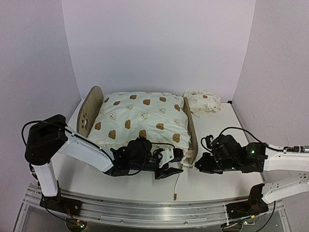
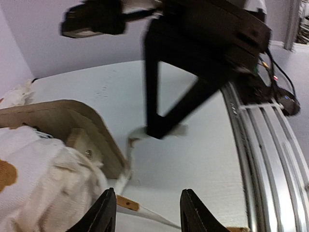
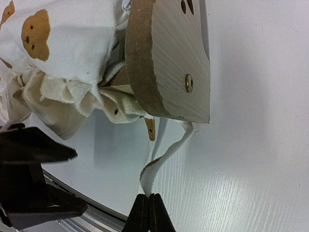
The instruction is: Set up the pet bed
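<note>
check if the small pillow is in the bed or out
Out: the small pillow lies on the table beside the bed; only the big cushion is in it.

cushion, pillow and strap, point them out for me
cushion (image 1: pixel 140 113), top view, on its bear-print top face
pillow (image 1: pixel 203 101), top view, on its middle
strap (image 3: pixel 169 147), right wrist view, midway along the white band
</note>
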You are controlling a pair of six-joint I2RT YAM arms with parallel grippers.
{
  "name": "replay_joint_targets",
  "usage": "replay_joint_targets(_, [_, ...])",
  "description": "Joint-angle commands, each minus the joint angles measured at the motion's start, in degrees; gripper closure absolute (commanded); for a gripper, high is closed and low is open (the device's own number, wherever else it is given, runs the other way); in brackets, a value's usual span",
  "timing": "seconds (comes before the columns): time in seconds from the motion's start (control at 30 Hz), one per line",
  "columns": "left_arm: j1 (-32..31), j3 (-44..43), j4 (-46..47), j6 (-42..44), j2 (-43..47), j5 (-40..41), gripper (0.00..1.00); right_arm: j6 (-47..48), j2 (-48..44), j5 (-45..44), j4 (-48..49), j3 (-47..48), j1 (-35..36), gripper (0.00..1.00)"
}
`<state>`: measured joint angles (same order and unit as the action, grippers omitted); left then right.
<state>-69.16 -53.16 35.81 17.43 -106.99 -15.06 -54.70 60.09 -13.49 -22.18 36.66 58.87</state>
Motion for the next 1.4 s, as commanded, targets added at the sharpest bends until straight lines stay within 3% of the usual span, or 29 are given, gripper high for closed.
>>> replay_joint_targets(0.0, [-0.7, -3.2, 6.3, -13.0, -3.9, 14.4, 0.55, 0.3, -0.7, 0.1, 4.5, -1.5, -0.2, 1.00])
replay_joint_targets(0.47, [-1.0, -9.0, 10.2, -15.1, -11.8, 22.6, 0.63, 1.9, -1.2, 1.7, 6.1, -1.5, -0.5, 1.00])
replay_joint_targets(0.57, [-1.0, -9.2, 10.7, -15.4, -12.5, 21.6, 0.72, 1.8, -1.2, 2.0, 6.6, -2.0, -0.4, 1.00])
replay_joint_targets(0.73, [-1.0, -9.0, 10.8, -15.4, -12.5, 19.6, 0.98, 1.9, -1.2, 1.7, 7.1, -2.6, -0.5, 1.00])
replay_joint_targets(0.77, [-1.0, -8.7, 10.8, -15.2, -12.3, 19.1, 1.00, 2.1, -1.2, 1.6, 7.6, -2.7, -0.7, 1.00])
replay_joint_targets(0.97, [-0.8, -6.7, 6.4, -16.4, -7.8, 15.4, 1.00, 6.0, 0.8, 3.3, 12.4, -3.6, -3.4, 1.00])
replay_joint_targets(1.13, [0.4, -5.1, 1.4, -20.2, -3.1, 4.5, 1.00, 8.9, 4.4, 9.5, 20.6, -4.7, -6.2, 1.00])
replay_joint_targets(1.37, [3.1, -4.0, -3.1, -20.2, -0.8, -3.7, 1.00, 12.4, 11.7, 17.8, 28.9, -4.0, -8.6, 1.00])
